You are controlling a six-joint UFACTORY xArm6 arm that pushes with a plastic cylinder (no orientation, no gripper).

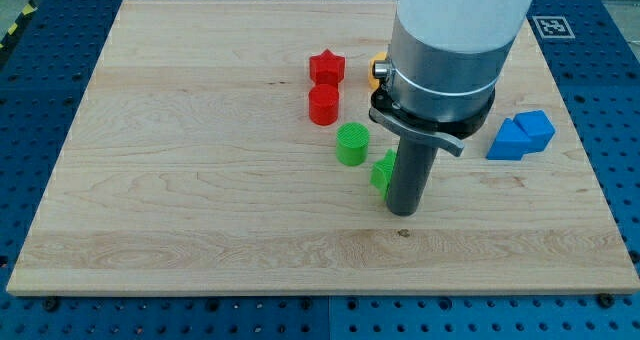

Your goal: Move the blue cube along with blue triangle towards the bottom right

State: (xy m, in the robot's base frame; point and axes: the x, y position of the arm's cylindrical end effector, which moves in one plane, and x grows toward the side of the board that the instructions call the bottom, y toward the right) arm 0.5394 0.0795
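The blue cube [537, 129] and the blue triangle [508, 141] sit touching each other near the board's right edge, the triangle on the cube's left. My tip [402, 211] rests on the board below the view's middle, well left of and lower than both blue blocks. A green block [382, 170], partly hidden by the rod, touches the rod's left side.
A green cylinder [352, 144] stands left of the rod. A red cylinder [323, 105] and a red star [326, 68] lie above it. A yellow block [378, 72] shows partly behind the arm. The wooden board [200, 180] ends close beyond the blue blocks.
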